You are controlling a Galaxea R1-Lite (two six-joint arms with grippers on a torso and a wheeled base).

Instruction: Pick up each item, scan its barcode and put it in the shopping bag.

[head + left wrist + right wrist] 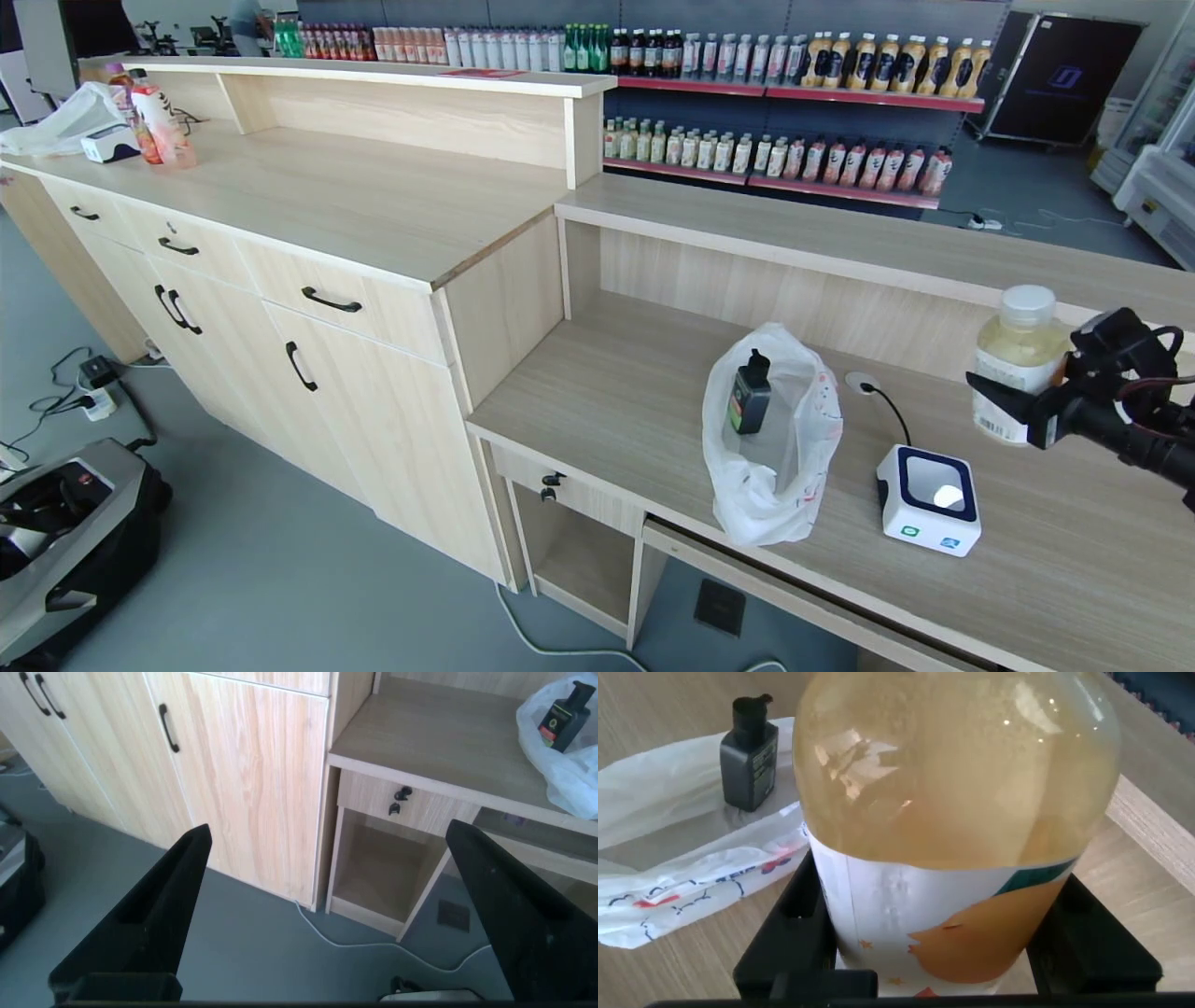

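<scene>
Your right gripper [1013, 415] has its fingers clamped on the bottle [1019, 359] at the worktop's [1074, 560] right end, left gripper [327, 905] hanging wide open, so next you'd turn the barcode toward the scanner [929, 495], then the shopping bag [775, 439].

Left gripper [327, 829] spread wide; right gripper [943, 943] seemingly clamped

the light wooden counter [607, 392] carries a white shopping bag [784, 485] and, beside it, a barcode scanner [929, 499].
</scene>
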